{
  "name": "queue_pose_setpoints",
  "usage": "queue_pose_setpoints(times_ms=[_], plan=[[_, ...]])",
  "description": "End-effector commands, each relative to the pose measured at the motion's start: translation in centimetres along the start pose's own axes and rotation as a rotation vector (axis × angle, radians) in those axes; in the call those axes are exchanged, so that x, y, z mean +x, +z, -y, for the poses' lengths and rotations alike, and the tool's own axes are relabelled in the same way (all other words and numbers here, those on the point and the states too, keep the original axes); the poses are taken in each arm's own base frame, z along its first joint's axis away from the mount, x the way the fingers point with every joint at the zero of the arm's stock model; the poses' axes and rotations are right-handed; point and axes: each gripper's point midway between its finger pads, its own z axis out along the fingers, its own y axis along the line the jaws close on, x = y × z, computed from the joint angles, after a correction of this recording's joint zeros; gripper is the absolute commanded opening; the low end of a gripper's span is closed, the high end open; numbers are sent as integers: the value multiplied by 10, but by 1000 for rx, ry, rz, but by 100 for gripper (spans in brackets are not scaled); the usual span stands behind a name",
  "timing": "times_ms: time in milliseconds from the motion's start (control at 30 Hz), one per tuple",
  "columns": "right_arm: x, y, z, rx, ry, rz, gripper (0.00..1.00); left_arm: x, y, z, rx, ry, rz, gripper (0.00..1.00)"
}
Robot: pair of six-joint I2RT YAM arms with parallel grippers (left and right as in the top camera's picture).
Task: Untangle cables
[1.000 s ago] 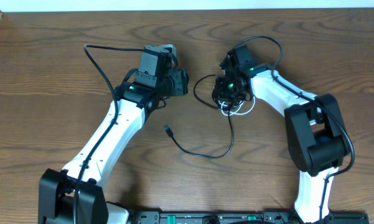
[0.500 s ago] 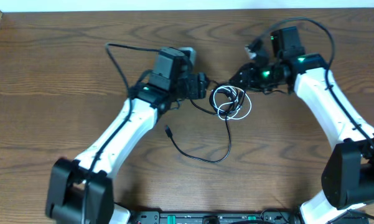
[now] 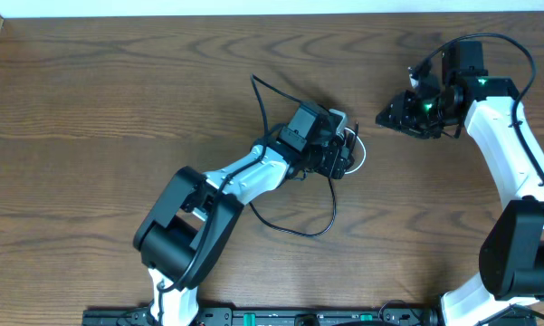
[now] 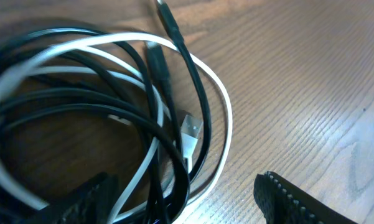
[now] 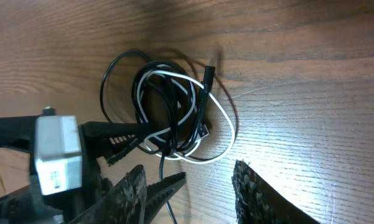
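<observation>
The black cable and white cable lie coiled together in one tangle at mid table. The black cable's tail loops toward the front. My left gripper is open right over the tangle. In the left wrist view its fingers straddle the black cable and white cable, beside a silver plug. My right gripper is open and empty, to the right of the tangle. In the right wrist view its jaws hover apart from the white loop and black coil.
Wooden table with its back edge along a white wall. Thick black arm wires arch over the left arm and right arm. The left arm's body lies over part of the black cable's tail.
My left arm has swung right and its gripper now sits over the tangle. My right gripper has let go of the cables and pulled back to the right.
</observation>
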Motion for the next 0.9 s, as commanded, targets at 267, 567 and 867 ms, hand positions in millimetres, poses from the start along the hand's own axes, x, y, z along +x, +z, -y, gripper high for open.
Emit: queue_pose_setpoints(times_ms=[267, 567, 867], plan=[[2, 0, 2, 46, -41, 2, 43, -32, 12, -27, -132, -63, 162, 62], [4, 0, 5, 62, -34, -6, 42, -29, 22, -30, -200, -99, 187, 48], [9, -1, 11, 96, -39, -22, 42, -16, 33, -41, -304, -108, 182, 22]])
